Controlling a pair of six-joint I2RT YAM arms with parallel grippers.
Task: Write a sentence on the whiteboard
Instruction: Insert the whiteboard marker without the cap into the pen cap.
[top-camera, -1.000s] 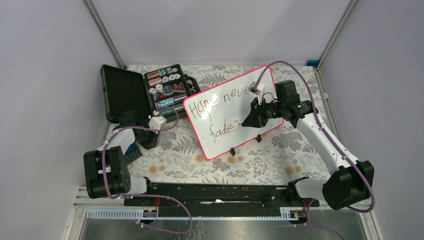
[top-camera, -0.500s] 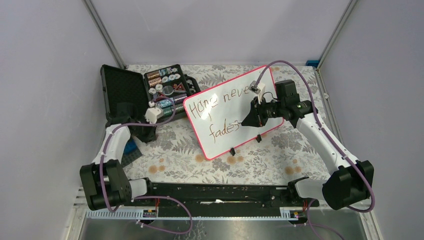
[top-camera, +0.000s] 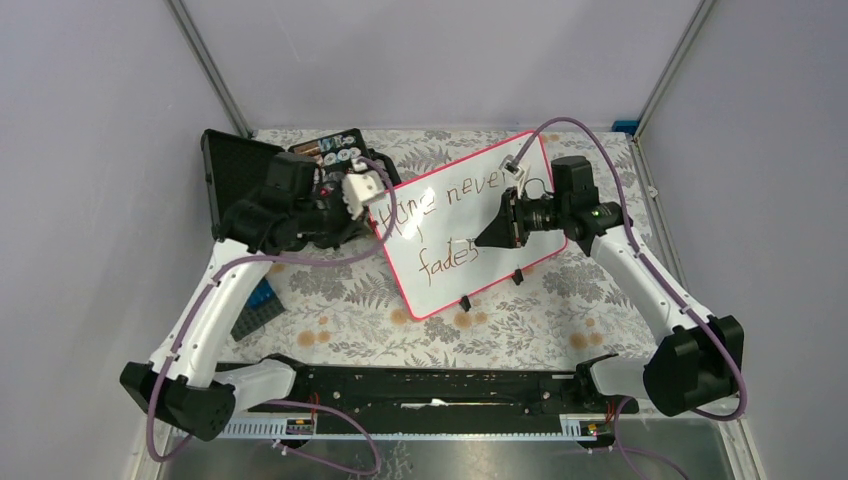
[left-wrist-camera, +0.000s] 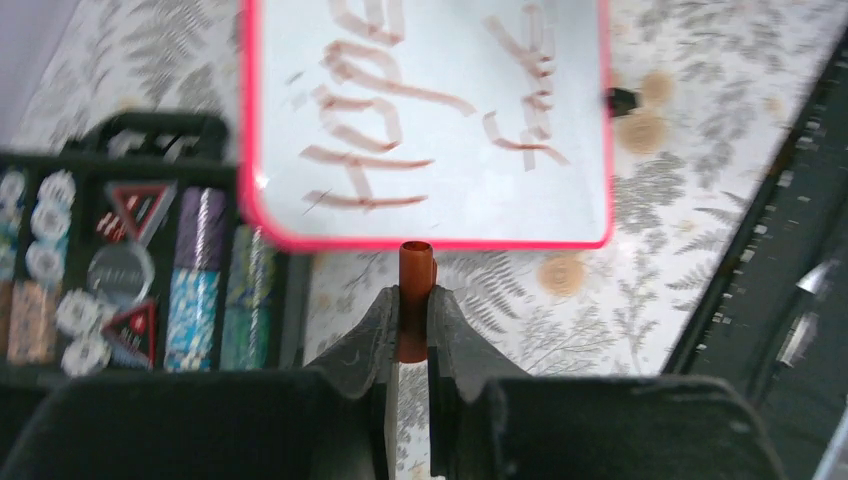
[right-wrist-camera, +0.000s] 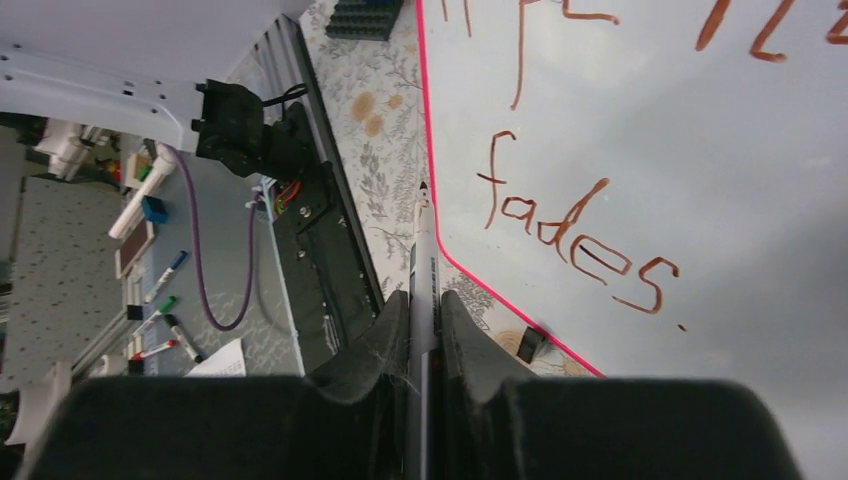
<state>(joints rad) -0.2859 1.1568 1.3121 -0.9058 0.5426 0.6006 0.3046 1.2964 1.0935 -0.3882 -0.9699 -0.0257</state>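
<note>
I see the whiteboard (top-camera: 505, 215) propped up and tilted back at the middle of the fern-patterned table (top-camera: 540, 320), its long sides running from about 8 o'clock toward 2 o'clock. Two small black clips (top-camera: 465, 302) sit on its near long edge. The sentence (top-camera: 450, 262) stands on it in brownish marker, "Hope never" on the upper line and "fades." below it.

My right gripper (right-wrist-camera: 423, 300) hangs over the board's 3 o'clock half, just past the end of "fades". Its jaws are pinched tight on a white marker (right-wrist-camera: 422, 245). The tip points toward 9 o'clock in the overhead view, and I cannot tell whether it touches the surface.

My left gripper (left-wrist-camera: 412, 295) sits at the board's 9 o'clock short edge, over the seam between the board and the open black case (top-camera: 245, 180). Its fingers (left-wrist-camera: 378, 325) are clamped on a short brown marker cap (left-wrist-camera: 415, 262). In the wrist view the cap's open end stands just short of the red rim.

The case lies at 10 o'clock from the board, lid thrown back, with small round and triangular pieces in its tray. A dark studded block (top-camera: 255, 305) rests at 8 o'clock, under the left arm.
</note>
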